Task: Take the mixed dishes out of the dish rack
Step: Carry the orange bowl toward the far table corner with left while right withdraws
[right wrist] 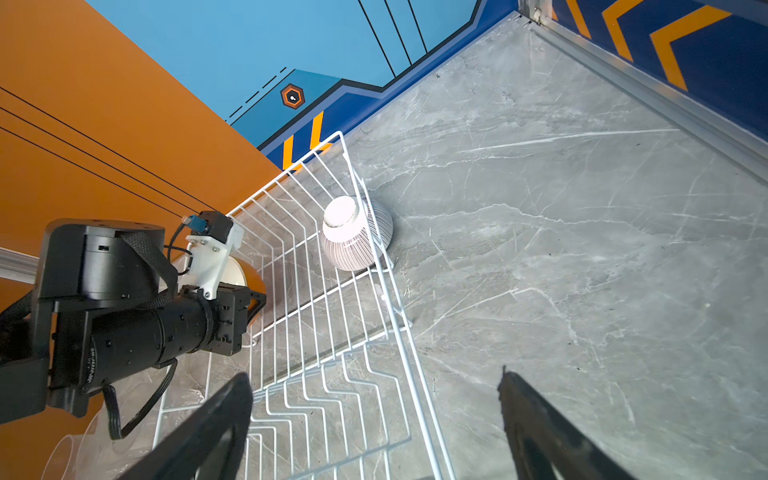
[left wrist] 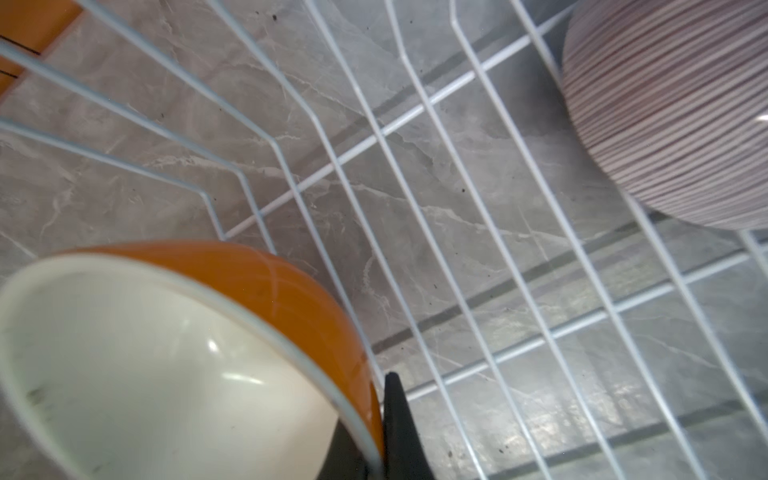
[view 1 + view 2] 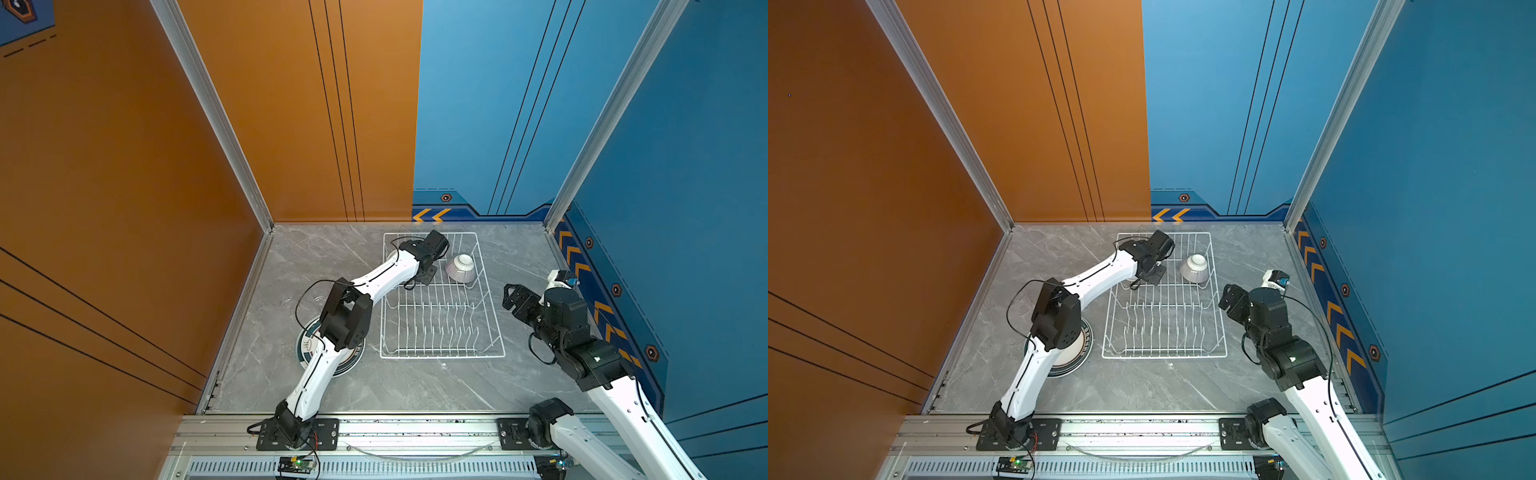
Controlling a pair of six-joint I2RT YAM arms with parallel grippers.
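Note:
The white wire dish rack stands at the middle of the table. In its far left corner my left gripper is shut on the rim of the orange bowl, one finger inside and one outside. In both top views the wrist hides that bowl. A white ribbed bowl lies tilted, foot up, against the rack's far right side. My right gripper hangs open and empty just right of the rack.
A white plate with a dark striped rim lies on the table left of the rack, partly under my left arm. Clear glass shows beyond the rack's left side. Walls close in the left, back and right.

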